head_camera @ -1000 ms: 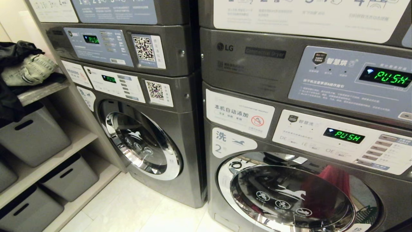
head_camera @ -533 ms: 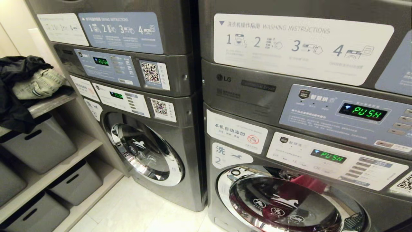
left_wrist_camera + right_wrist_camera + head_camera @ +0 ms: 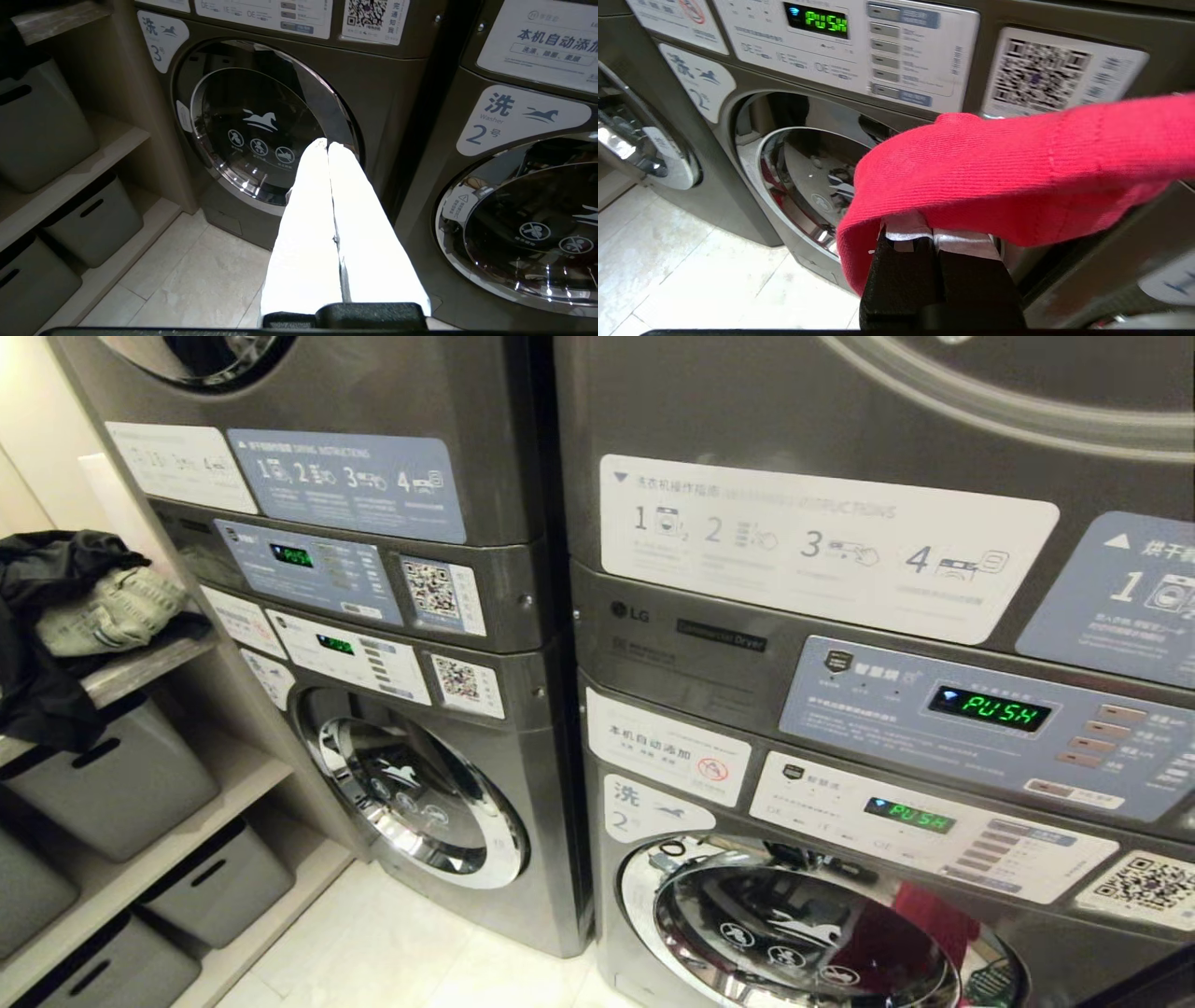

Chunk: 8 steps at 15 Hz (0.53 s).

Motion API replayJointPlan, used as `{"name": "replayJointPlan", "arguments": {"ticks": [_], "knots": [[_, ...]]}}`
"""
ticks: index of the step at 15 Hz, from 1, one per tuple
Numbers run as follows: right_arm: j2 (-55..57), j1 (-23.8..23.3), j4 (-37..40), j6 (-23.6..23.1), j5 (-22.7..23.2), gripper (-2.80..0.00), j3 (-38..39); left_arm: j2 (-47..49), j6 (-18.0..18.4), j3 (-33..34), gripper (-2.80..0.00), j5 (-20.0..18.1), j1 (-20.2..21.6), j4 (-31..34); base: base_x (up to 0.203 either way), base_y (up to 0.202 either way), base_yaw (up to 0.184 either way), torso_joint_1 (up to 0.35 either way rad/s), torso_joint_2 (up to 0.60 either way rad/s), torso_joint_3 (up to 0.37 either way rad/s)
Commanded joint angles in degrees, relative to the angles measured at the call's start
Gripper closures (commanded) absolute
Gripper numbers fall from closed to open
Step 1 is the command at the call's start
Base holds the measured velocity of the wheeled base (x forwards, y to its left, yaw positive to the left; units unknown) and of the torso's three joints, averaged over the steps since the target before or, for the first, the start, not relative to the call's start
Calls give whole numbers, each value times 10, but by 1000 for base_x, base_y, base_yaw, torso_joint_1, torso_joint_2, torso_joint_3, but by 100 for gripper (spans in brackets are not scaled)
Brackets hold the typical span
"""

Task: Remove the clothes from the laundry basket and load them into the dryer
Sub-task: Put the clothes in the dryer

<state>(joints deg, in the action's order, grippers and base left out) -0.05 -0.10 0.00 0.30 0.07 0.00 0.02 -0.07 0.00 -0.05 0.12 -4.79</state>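
My right gripper (image 3: 934, 221) is shut on a red knitted garment (image 3: 1017, 158), which drapes over the fingertips. It hangs in front of washer number 2's glass door (image 3: 803, 177). The dryer (image 3: 840, 616) sits stacked above that washer, and its round door (image 3: 990, 392) shows only at the top edge of the head view. Neither arm appears in the head view; the red cloth shows there only as a reflection in the washer door (image 3: 794, 943). My left gripper (image 3: 327, 145) is shut and empty, pointing at washer number 3 (image 3: 261, 130). The laundry basket is out of view.
A second washer-dryer stack (image 3: 373, 644) stands to the left. Further left, a wooden shelf unit (image 3: 140, 663) holds grey bins (image 3: 112, 784) and a pile of dark and khaki clothes (image 3: 84, 607). Pale floor tiles (image 3: 401, 952) lie in front.
The whole head view has shifted: the camera has risen, so the panels sit lower in the picture and the upper dryer doors have come into view. Both grippers stay shut.
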Motion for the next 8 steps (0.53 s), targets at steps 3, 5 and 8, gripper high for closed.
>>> {"name": "replayJointPlan", "arguments": {"ticks": [3, 5, 8], "knots": [[0, 0, 0, 0, -1, 0, 1, -1, 0, 18, 0, 0, 0, -1, -3, 5, -127, 7, -7, -9], [0, 0, 0, 0, -1, 0, 0, -1, 0, 18, 0, 0, 0, -1, 2, 4, -106, 145, -304, -168], [0, 0, 0, -1, -1, 0, 1, -1, 0, 19, 0, 0, 0, -1, 0, 0, 0, 160, -349, -183]]}}
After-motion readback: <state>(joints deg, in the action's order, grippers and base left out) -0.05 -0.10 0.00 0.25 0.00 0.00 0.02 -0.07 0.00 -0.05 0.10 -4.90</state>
